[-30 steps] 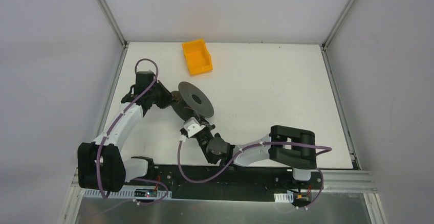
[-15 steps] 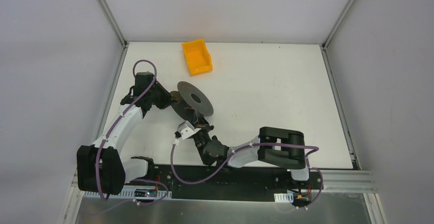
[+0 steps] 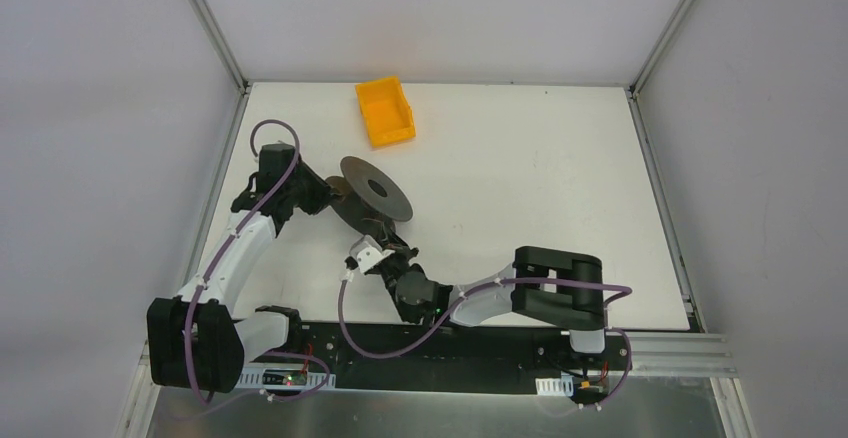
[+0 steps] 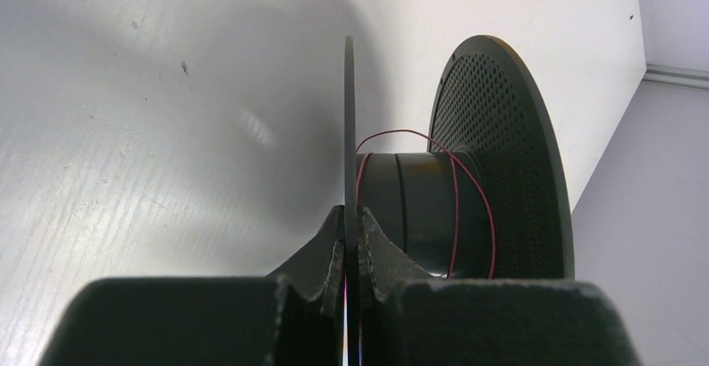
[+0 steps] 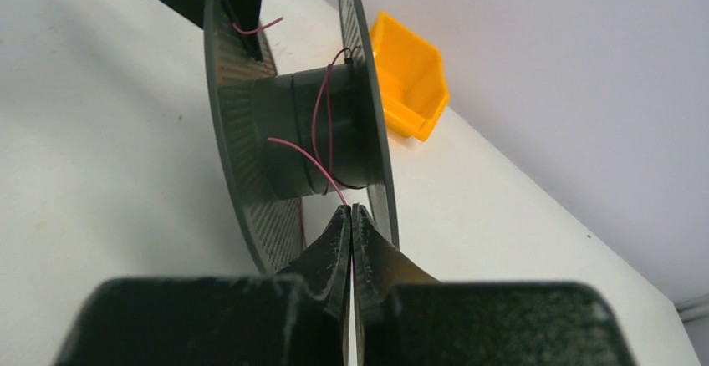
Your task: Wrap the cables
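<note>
White table lies under a black spool, with an orange bin at the spool's 12 o'clock. My left gripper, at the spool's 9 o'clock, squeezes one disc's edge tight. My right gripper, at 6 o'clock, pinches the red wire, which loops loosely round the spool's middle.

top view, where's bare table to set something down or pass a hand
Free: the right side of the table, bordered by the orange bin, the spool, the right arm and the right edge; also the far-left corner beside the bin. Crowded: left-centre, where the left gripper and right gripper meet the spool.
</note>
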Controlling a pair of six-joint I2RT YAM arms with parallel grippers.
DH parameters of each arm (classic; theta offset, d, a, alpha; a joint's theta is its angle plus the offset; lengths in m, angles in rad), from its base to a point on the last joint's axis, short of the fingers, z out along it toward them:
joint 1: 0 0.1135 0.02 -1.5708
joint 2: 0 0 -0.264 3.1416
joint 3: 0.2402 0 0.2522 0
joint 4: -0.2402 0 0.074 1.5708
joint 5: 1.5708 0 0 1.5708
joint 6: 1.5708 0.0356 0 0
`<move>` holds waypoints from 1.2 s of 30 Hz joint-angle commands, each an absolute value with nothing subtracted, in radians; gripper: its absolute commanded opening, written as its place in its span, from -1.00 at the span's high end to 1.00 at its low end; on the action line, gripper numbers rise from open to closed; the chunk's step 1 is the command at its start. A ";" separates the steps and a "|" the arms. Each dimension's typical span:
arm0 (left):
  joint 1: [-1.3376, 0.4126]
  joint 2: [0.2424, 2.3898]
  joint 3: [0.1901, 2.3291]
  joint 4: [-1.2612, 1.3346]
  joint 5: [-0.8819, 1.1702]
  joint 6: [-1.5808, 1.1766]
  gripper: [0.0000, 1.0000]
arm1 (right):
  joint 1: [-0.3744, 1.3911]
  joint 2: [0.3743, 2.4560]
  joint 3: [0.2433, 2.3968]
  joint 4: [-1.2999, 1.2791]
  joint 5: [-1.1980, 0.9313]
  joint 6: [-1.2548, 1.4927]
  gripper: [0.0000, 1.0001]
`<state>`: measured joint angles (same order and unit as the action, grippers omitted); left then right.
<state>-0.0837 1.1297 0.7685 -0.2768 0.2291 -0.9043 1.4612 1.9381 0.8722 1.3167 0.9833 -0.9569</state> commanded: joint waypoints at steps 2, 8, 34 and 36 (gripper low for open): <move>-0.074 1.082 0.732 -0.187 0.231 -0.934 1.00 | 1.434 1.797 0.876 1.037 0.866 -0.639 1.00; -0.074 1.053 0.691 -0.177 0.205 -0.997 1.00 | 1.428 1.803 0.900 1.043 0.923 -0.626 1.00; -0.075 0.979 0.654 -0.179 0.163 -1.079 1.00 | 1.378 1.668 0.904 0.680 0.729 -0.330 1.00; -0.074 0.974 0.653 -0.181 0.159 -1.085 1.00 | 1.376 1.674 0.912 0.687 0.753 -0.335 1.00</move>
